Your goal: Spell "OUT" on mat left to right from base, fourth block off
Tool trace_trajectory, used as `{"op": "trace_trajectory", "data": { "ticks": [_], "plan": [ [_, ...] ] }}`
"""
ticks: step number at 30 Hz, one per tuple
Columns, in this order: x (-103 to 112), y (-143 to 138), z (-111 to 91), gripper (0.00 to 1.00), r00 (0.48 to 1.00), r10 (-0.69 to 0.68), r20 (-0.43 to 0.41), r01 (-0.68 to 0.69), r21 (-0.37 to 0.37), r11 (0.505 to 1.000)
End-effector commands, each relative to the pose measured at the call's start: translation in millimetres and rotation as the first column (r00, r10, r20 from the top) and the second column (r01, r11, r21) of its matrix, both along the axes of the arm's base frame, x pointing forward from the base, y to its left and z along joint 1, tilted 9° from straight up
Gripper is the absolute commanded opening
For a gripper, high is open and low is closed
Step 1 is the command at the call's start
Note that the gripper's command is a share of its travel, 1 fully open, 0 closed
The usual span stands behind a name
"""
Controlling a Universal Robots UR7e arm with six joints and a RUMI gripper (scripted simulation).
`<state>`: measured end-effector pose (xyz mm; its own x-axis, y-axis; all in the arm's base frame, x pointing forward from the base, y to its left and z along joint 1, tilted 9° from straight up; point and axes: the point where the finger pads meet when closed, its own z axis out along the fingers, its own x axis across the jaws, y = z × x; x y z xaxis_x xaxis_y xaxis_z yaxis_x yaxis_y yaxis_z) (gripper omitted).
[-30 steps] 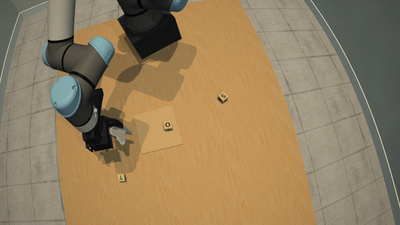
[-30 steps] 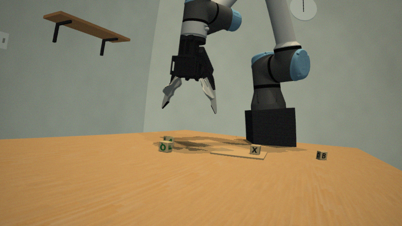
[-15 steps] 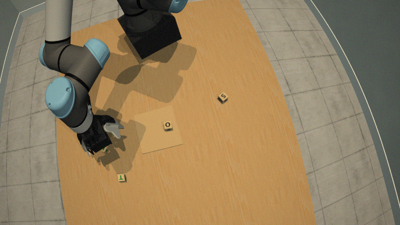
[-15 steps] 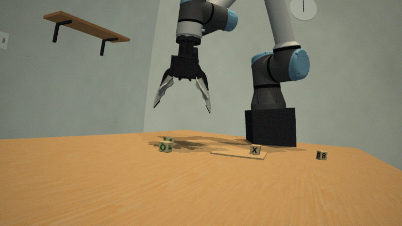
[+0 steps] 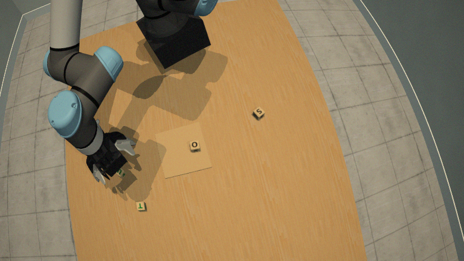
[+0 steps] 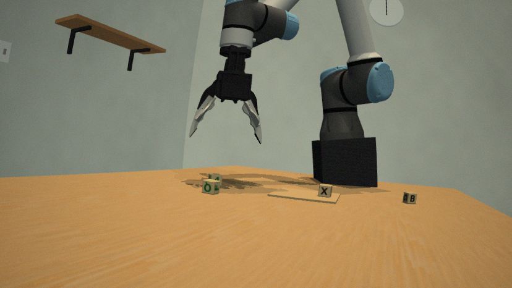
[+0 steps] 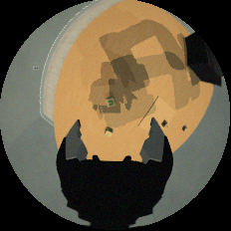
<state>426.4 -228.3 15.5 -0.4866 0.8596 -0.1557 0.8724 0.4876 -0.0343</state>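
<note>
With jaws held wide and empty above the U block [image 5: 120,172], just left of the mat [image 5: 172,162] where O [image 5: 194,145] sits, this light, rigid cube is best pinched across two flat opposite sides.

The wooden table [image 5: 275,200] carries a thin tan mat [image 5: 176,162] near its middle, with the O block [image 5: 194,145] on it. The S block [image 5: 258,113] rests on bare wood well to the mat's right. The T block [image 5: 141,206] and U block [image 5: 120,172] lie left of the mat. The arm's black pedestal [image 5: 194,38] stands at the far edge.
</note>
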Motion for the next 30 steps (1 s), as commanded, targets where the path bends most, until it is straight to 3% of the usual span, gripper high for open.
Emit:
{"op": "trace_trajectory", "data": {
  "ticks": [1, 30],
  "plan": [
    [0, -4, 1, 1.0, 0.998, 0.067, -0.008, -0.067, -0.003, 0.998],
    [1, -15, 2, 1.0, 0.972, 0.232, -0.035, -0.233, -0.008, 0.972]
  ]
}}
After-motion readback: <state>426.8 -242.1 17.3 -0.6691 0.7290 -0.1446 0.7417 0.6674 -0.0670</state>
